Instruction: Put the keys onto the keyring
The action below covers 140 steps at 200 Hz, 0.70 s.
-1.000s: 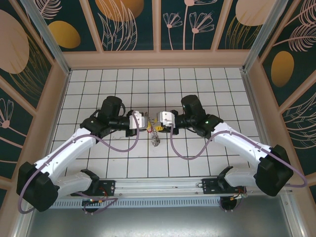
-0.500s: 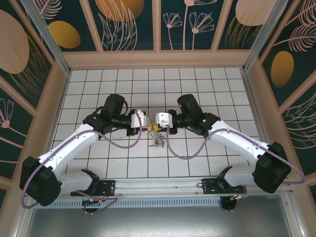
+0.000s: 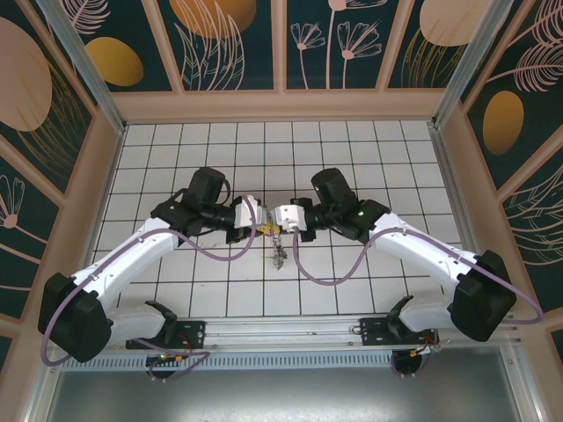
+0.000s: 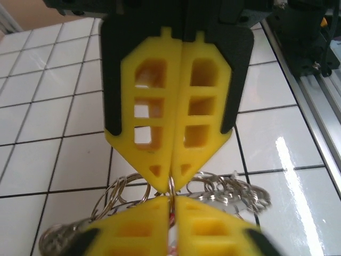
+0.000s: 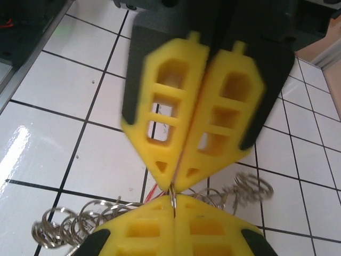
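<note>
Silvery keyring [image 4: 171, 184] wire upright, over the middle of the table [image 3: 352, 149] | keys [image 3: 278, 255] hang beneath it | left gripper [image 3: 267, 230] and right gripper [image 3: 279, 228] meet tip to tip, right pinched closed on the wire, left opening | neither arm nearer; likely one must release to thread.

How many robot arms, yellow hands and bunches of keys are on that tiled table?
Robot arms: 2 (left arm, right arm)
Yellow hands: 2 (left hand, right hand), tip to tip, the right one pinching a thin ring
Keyring: 1 (keyring, a cluster of silvery rings)
Total: 5
</note>
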### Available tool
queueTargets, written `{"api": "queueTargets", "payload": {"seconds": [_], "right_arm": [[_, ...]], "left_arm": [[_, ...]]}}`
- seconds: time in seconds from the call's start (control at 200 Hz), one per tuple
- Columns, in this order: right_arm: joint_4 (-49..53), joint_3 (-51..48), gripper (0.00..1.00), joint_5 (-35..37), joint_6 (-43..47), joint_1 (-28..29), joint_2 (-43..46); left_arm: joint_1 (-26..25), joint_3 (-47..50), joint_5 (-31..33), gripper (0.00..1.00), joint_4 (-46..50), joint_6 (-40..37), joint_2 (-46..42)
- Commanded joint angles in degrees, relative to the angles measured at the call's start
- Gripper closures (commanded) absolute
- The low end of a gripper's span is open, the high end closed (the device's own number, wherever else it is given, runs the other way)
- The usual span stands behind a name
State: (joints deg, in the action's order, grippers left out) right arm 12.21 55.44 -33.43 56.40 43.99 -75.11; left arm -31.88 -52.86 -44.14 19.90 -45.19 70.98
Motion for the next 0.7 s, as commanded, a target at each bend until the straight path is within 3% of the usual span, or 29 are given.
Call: {"api": "queueTargets", "payload": {"seconds": [0.0, 0.06, 0.36, 0.576, 0.696], "right_arm": [[-5.9, -1.85, 1.0, -4.95, -3.92, -2.02, 2.22], [-9.93, -3.69, 1.0, -7.59, -7.62, -3.53, 3.77], [-27.76, -11.33, 1.0, -15.96, -23.36, -6.44, 7.86], [-43.22, -17.03, 1.0, -16.36, -34.28, -6.22, 8.21], [-45.28, -18.0, 1.0, -15.23, -35.75, -5.77, 8.05]], "left_arm": [[-0.36, 2.94, -2.03, 0.74, -9.56, 4.23, -4.66], [-0.37, 5.73, -1.44, 0.7, -13.29, 6.78, -6.75], [-0.38, 9.73, -2.13, 0.69, -21.81, 12.03, -8.16], [-0.43, 9.71, -2.99, 0.71, -25.79, 14.6, -7.13], [-0.31, 9.79, -4.03, 0.74, -25.95, 14.84, -6.82]]}}
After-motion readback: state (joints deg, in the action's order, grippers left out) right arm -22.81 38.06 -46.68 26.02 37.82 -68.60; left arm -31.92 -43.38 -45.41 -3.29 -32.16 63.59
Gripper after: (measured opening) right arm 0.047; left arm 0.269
